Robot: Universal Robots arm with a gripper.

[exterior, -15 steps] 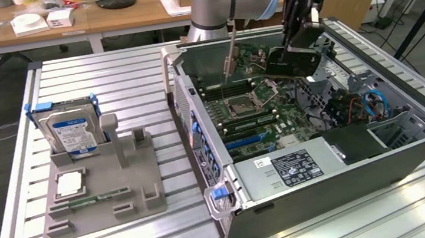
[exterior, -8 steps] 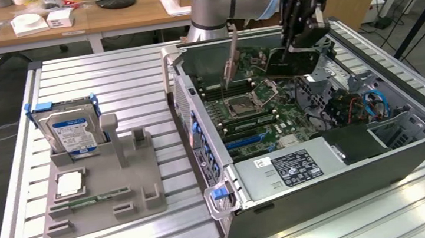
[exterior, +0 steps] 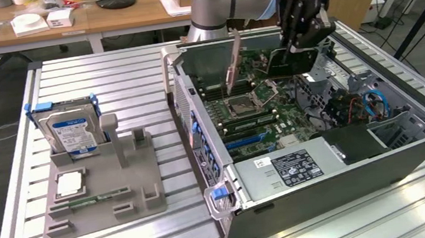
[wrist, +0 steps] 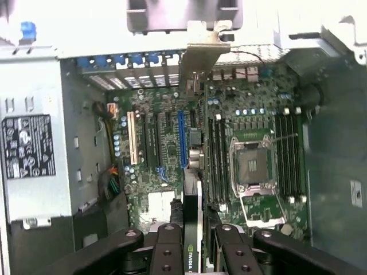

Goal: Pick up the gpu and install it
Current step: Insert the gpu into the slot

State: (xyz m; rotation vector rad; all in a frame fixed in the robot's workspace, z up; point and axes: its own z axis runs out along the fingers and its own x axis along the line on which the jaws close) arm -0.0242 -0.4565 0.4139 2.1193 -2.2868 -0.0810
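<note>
My gripper [exterior: 299, 37] hangs over the far end of the open computer case [exterior: 230, 206], shut on the gpu [exterior: 292, 62], a thin black card held on edge above the motherboard [exterior: 247, 106]. Its pale metal bracket [exterior: 232, 63] points toward the case's back wall. In the wrist view the gpu [wrist: 192, 226] runs edge-on between my two fingers [wrist: 169, 249], with the gripper [wrist: 195, 252] clamping its near end and the bracket [wrist: 200, 51] at the far end. The card hovers well clear of the blue expansion slot [wrist: 182, 137] and is not seated in a slot.
A grey parts holder [exterior: 136, 180] on the exterior view's left carries a silver hard drive [exterior: 71, 129], a processor [exterior: 69, 184] and a green memory stick [exterior: 98, 197]. Inside the case are the power supply [exterior: 297, 166], the CPU socket [wrist: 252, 166] and cables [exterior: 369, 105].
</note>
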